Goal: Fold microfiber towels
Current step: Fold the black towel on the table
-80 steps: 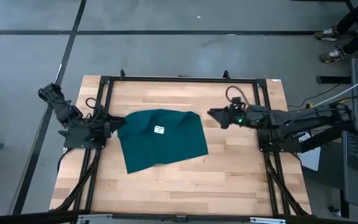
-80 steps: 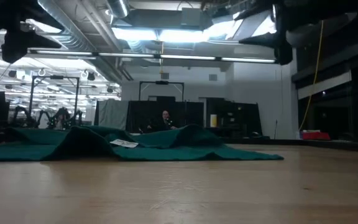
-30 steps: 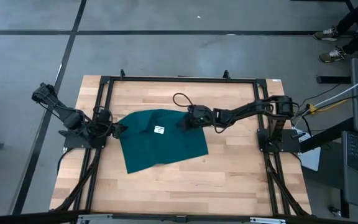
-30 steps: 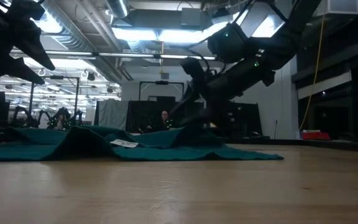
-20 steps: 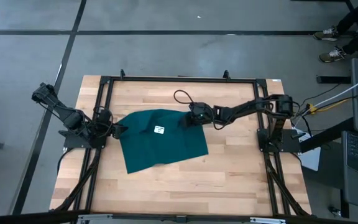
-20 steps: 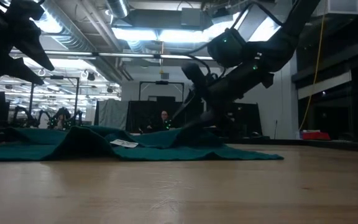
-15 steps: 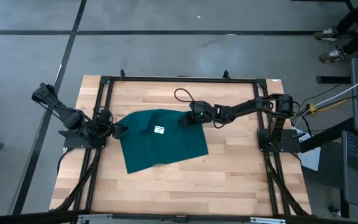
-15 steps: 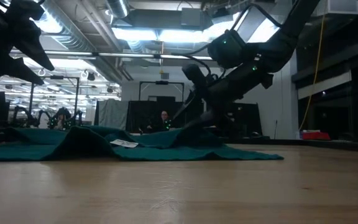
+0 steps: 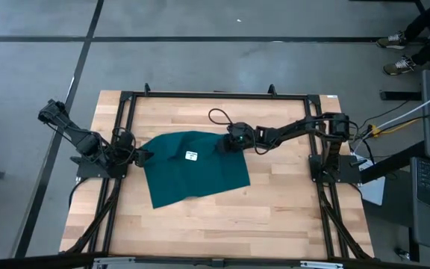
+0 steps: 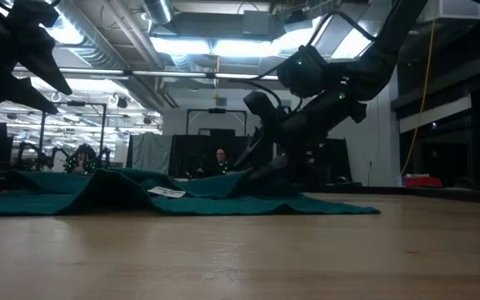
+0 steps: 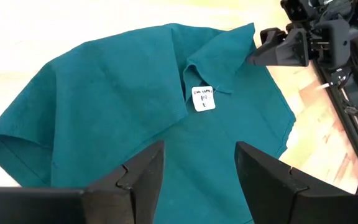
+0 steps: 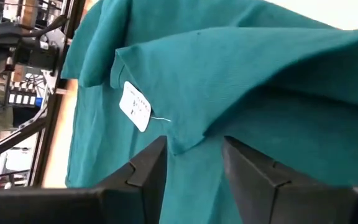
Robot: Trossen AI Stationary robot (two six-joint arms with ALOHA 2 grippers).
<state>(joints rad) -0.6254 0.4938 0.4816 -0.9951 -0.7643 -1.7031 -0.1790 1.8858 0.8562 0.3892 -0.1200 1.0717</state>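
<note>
Where two arms flank it — one teal towel (image 9: 194, 167), one white tag (image 9: 191, 156).

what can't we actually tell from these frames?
- Tag text: the white tag on the towel carries print too small to read in any view.
- Towel underside: hidden by its own folds in every view.
- Right gripper contact: at the towel's far right corner, fingers apart, but whether they touch cloth is unclear.
- Left gripper: open at the towel's left edge; the low view crops that arm.
</note>
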